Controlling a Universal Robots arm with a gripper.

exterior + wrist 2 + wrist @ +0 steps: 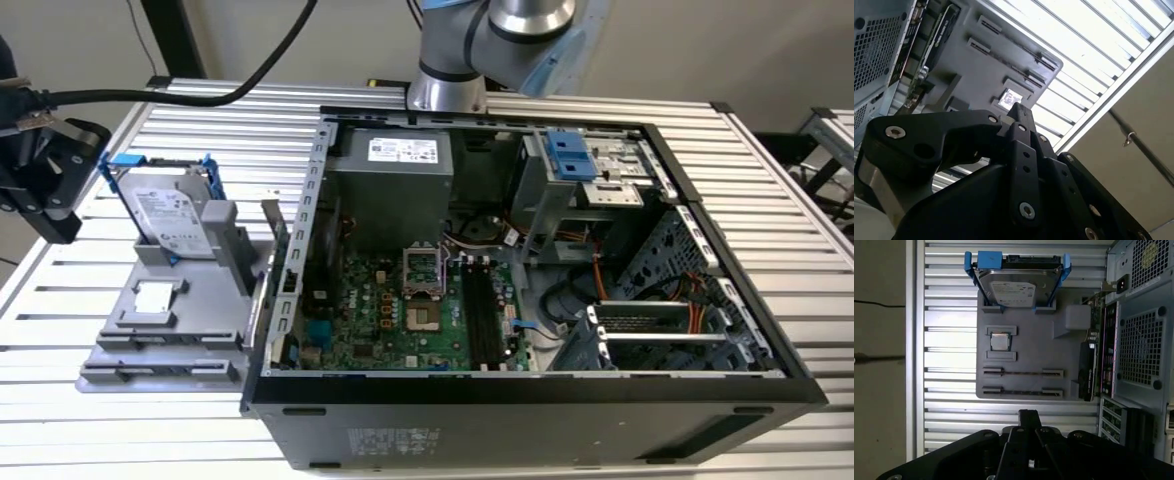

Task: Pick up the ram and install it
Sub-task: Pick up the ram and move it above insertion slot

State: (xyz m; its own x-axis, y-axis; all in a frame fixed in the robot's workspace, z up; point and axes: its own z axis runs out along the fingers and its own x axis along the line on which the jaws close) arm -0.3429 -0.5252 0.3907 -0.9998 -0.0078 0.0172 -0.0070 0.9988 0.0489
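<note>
The ram (1023, 373) stands on edge in the grey tray (1029, 347) in the first wrist view, near the end effector (1027, 416), pressed together and empty; in the exterior view that tray sits on the worktop (40, 330); a good grab likely means coming straight down on its middle.
</note>
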